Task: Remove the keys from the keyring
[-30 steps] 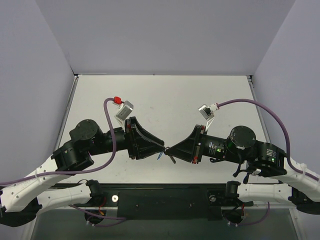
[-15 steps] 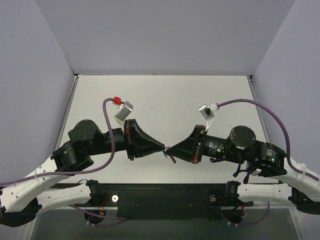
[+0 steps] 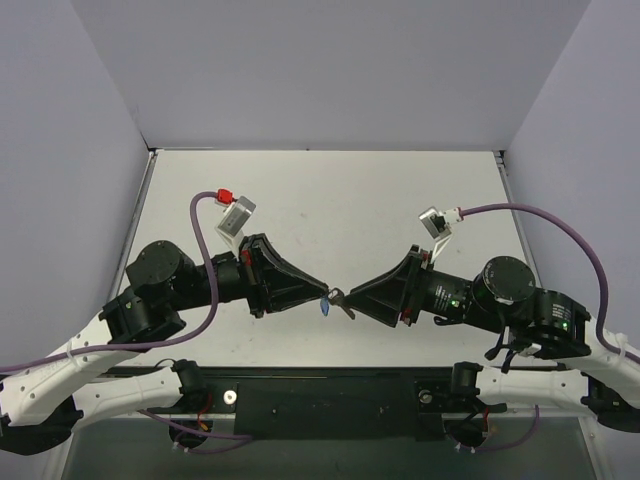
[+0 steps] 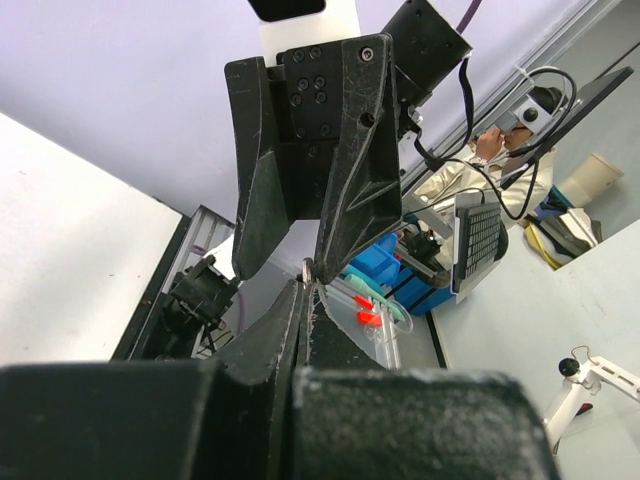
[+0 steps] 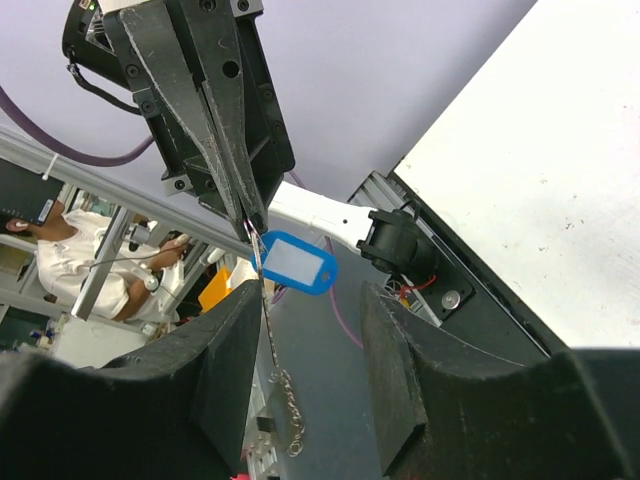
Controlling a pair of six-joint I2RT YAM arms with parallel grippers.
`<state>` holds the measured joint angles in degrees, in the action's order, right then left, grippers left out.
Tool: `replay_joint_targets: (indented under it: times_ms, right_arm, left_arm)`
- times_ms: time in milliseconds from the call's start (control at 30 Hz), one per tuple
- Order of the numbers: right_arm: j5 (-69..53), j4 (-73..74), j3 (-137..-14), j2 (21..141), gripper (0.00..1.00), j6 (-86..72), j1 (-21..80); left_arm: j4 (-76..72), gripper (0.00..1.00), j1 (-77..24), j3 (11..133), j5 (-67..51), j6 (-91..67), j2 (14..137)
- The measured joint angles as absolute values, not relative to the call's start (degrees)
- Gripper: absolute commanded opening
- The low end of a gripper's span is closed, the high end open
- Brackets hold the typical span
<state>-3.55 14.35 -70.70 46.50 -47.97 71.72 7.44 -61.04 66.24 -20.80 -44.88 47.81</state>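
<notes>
My left gripper [image 3: 326, 294] is shut, its tips pinching the thin ring [image 4: 307, 270] of the keyring in mid-air above the table's front. The blue oval tag [image 5: 297, 263] hangs from those tips; it also shows in the top view [image 3: 325, 309]. A key hangs below. My right gripper [image 5: 310, 330] is open, tip to tip with the left gripper [image 5: 254, 230], and the key hangs between its fingers [image 5: 225, 370] near the left one. I can make out the key in the top view.
The white table [image 3: 330, 200] stretches behind both arms, with grey walls at the back and sides. The black base rail [image 3: 330, 395] runs along the near edge below the grippers. Both wrist cables [image 3: 205, 215] arch over the arms.
The right arm has drawn back to the right and the left arm has barely moved. The tips still meet at about the same spot, and the blue tag hangs lower in view.
</notes>
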Motion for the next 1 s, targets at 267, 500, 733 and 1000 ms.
replay_joint_targets:
  times_ms: [267,500,733,1000]
  right_arm:
    - [-4.0,13.0,-70.8,47.7,0.35,-47.5,71.7]
    - [-4.5,11.6,-70.9,49.0,0.28,-46.6,71.7]
    - [-4.6,10.4,-70.9,49.1,0.22,-46.3,71.7]
    - [-4.5,8.7,-69.6,48.2,0.22,-46.3,71.7]
  left_arm:
    - [6.2,0.0,-61.0,66.2,-20.8,-46.3,48.4]
    - [6.2,0.0,-61.0,65.9,-20.1,-47.0,49.1]
    - [6.2,0.0,-61.0,65.9,-19.3,-47.7,49.3]
    - [6.2,0.0,-61.0,65.9,-18.9,-48.0,49.4]
